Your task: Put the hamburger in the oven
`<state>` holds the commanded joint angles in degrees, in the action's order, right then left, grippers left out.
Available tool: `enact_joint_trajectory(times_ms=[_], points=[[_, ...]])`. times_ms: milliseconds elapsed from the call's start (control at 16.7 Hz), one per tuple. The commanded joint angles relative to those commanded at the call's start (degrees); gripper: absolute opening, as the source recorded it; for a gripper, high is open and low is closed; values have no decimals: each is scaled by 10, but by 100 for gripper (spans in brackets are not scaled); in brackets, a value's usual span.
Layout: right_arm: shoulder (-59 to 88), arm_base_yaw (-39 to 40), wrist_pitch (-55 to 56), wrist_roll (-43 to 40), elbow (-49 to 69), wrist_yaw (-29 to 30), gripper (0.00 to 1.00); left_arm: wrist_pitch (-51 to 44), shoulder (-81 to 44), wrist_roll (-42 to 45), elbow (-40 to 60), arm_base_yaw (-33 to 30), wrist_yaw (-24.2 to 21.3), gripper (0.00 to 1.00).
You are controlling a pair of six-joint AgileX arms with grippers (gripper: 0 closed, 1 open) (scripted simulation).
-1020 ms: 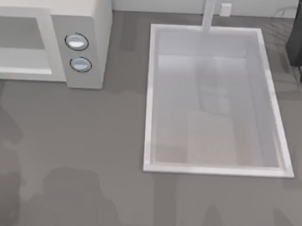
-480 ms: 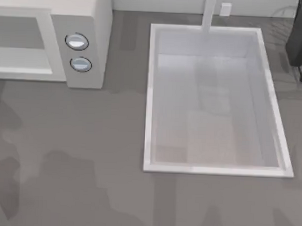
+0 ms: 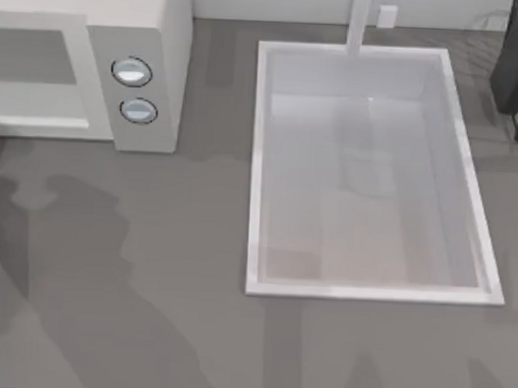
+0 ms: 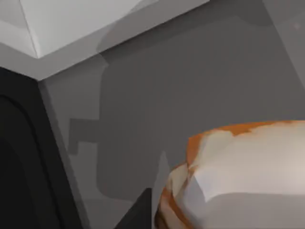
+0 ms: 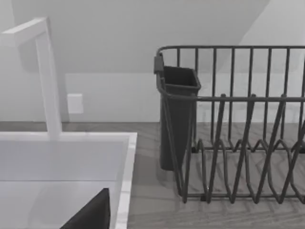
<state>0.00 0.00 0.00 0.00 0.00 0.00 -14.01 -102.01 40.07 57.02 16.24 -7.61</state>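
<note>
Overhead, grey counter (image 3: 197,243) carries oven (image 3: 154,35) and sink (image 3: 259,160); left jaws' grip on hamburger (image 4: 248,171) unclear.

Grey countertop (image 3: 197,243), white sink (image 3: 257,159)

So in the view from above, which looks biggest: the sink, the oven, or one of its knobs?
1. Sink, largest.
2. Oven, smaller as seen, though the picture's edge cuts it off, so its full size is unsure.
3. Upper knob, smallest; the lower knob looks alike.

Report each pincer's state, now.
Left pincer: cannot be told; the hamburger sits close before its wrist camera.
Right pincer: cannot be told.
</note>
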Motion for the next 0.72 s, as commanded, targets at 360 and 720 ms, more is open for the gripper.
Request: enact_joint_trajectory(times_ms=[360, 720], points=[[0, 0, 0, 0, 0, 0, 100, 373, -112, -188, -34, -10, -46, 0], [0, 0, 0, 0, 0, 0, 100, 596, -181, -318, -55, -18, -76, 0]])
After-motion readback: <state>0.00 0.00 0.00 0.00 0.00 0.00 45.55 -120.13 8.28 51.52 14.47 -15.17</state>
